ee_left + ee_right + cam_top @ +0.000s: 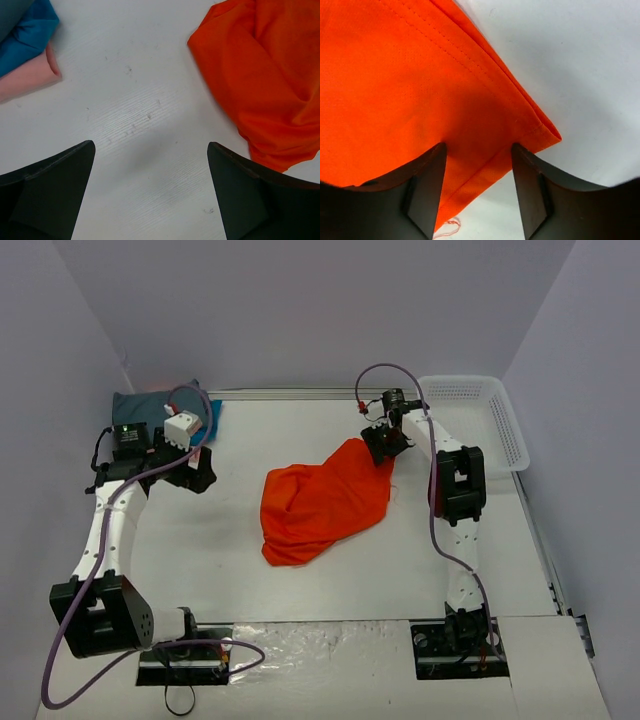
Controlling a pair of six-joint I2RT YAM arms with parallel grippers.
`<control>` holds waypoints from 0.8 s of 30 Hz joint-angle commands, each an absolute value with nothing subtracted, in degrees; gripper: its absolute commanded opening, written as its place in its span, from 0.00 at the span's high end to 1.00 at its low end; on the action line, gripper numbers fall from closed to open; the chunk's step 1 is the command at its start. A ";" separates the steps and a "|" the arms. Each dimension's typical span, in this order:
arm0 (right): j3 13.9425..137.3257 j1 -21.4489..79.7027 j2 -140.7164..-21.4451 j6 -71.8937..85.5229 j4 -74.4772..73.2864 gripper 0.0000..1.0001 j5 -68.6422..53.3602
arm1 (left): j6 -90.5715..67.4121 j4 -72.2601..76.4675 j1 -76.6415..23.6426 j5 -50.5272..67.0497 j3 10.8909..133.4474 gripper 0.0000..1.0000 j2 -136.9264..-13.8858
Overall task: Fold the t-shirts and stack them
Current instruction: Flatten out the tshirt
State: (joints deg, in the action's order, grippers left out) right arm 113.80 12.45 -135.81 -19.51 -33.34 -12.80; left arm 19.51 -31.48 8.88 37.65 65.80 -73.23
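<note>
A bright orange t-shirt [320, 505] lies crumpled in the middle of the table. My right gripper [387, 448] is open at its far right corner. In the right wrist view the hemmed corner [520, 135] lies between my spread fingers [427, 190], with my gripper [477, 195] low over it. My left gripper [200, 472] is open and empty over bare table [150, 190], between the orange shirt [265, 75] and the folded stack. The stack sits at the far left: dark grey-teal [140, 405], bright blue [25, 35] and pale pink [27, 77].
A white plastic mesh basket [505, 430] stands at the far right edge of the table, just behind my right arm. Purple cables loop along both arms. A loose orange thread [447, 230] hangs from the shirt hem.
</note>
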 commanded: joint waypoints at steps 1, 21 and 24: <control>113.12 12.22 -136.05 -19.51 -35.86 0.52 -11.60 | 20.30 -31.73 7.39 36.48 68.20 0.05 -74.00; 105.56 12.04 -132.71 -21.53 -36.03 1.00 -11.42 | 10.02 -27.86 -8.69 43.07 92.18 0.36 -114.67; 105.12 11.95 -133.15 -21.45 -35.95 1.00 -12.13 | 12.47 -29.87 -11.07 42.72 95.26 0.38 -118.90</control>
State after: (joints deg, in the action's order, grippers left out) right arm 107.74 12.38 -132.68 -21.08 -30.94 -12.75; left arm 12.36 -27.92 -8.54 40.84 90.96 -118.13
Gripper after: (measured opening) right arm 0.012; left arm 0.626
